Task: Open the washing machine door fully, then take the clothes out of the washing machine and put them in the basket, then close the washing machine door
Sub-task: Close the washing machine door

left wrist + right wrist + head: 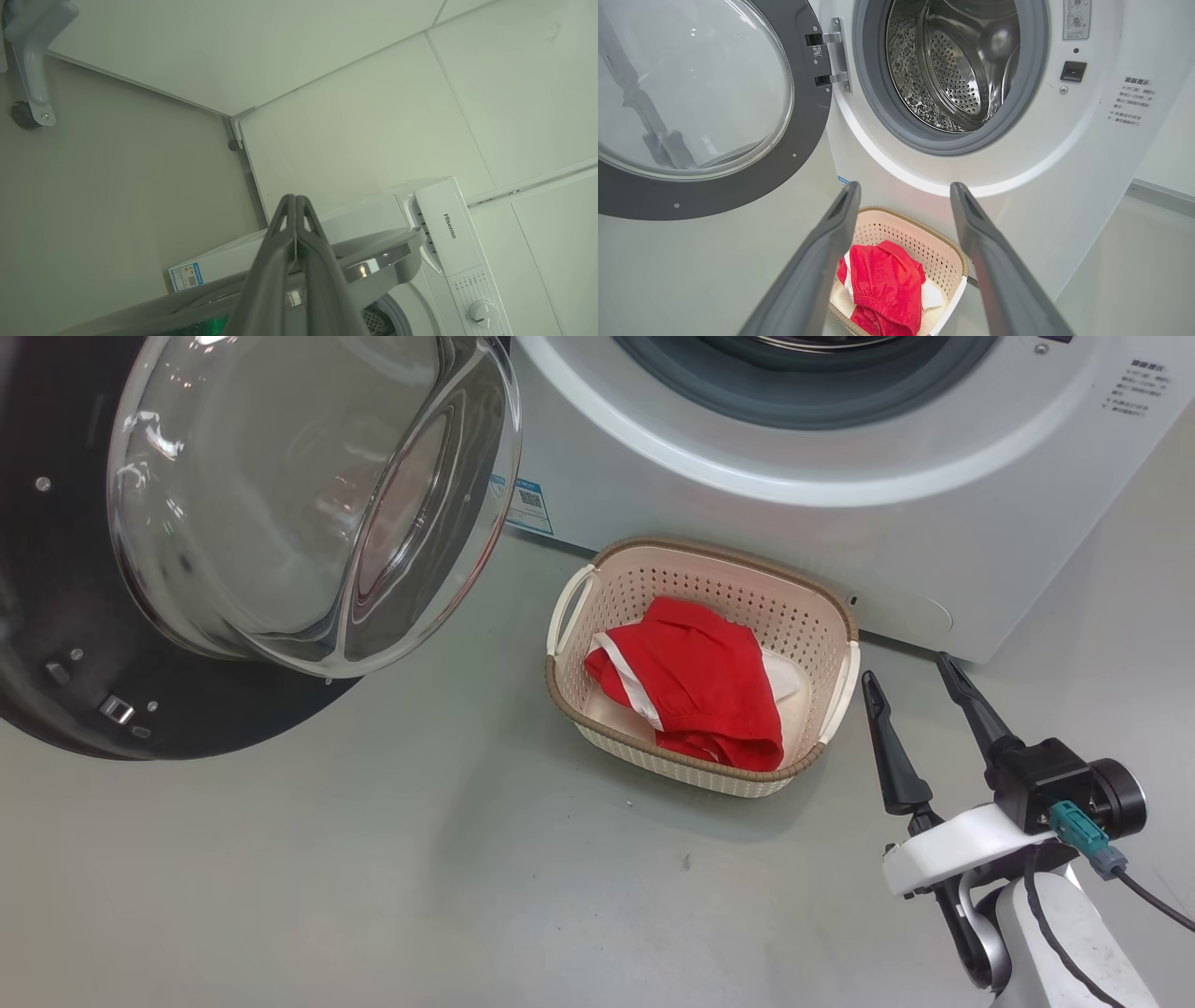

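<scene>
Red clothes (695,686) lie in the basket (747,602). Right claw (907,668) hangs apart beside it; left claw (296,199) is pressed together. Push the open washing machine door (56,644) steadily at its rim, clearing the basket.

"Hisense" on the washing machine (448,226) panel, QR code on blue label (187,276), other print illegible

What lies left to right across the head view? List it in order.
door → basket, holding the clothes → right claw
</scene>
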You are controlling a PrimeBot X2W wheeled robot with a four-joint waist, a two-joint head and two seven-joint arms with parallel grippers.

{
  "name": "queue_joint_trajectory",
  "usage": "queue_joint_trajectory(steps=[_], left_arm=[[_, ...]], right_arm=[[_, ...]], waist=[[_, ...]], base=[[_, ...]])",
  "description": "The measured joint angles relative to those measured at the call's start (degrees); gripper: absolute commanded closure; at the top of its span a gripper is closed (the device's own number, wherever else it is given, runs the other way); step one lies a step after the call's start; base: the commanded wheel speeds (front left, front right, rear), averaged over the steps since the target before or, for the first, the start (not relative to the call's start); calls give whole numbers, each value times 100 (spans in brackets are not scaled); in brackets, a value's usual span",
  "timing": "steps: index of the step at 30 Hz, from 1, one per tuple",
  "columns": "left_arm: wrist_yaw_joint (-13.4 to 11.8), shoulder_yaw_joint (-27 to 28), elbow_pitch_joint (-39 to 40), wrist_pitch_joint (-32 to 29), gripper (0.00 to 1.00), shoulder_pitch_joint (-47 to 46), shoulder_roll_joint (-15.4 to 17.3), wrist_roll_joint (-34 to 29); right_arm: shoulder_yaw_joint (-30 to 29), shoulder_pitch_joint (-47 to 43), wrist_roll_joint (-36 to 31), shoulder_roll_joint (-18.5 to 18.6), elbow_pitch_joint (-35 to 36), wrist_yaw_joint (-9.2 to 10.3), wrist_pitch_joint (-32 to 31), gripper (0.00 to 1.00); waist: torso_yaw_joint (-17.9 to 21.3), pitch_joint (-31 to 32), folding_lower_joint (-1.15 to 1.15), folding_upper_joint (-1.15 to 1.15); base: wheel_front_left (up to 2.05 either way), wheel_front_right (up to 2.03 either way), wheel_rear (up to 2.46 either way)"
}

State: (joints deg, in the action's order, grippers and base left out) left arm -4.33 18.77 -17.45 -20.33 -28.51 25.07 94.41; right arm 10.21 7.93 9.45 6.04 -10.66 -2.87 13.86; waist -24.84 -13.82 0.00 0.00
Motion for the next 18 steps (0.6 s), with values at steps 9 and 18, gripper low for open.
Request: queue_joint_trajectory(steps=[9,18], left_arm=[[265,-322,-223,-505,100,-31,41,30],[433,-582,-445,-983,100,-32,64,66]], right_arm=[[-4,0,0,9,0,0,0,0],[-9,0,2,31,-12,0,0,0]], waist=[[0,-34,0,0],[-30,-18,0,0]], base=[[0,0,0],[0,0,0]])
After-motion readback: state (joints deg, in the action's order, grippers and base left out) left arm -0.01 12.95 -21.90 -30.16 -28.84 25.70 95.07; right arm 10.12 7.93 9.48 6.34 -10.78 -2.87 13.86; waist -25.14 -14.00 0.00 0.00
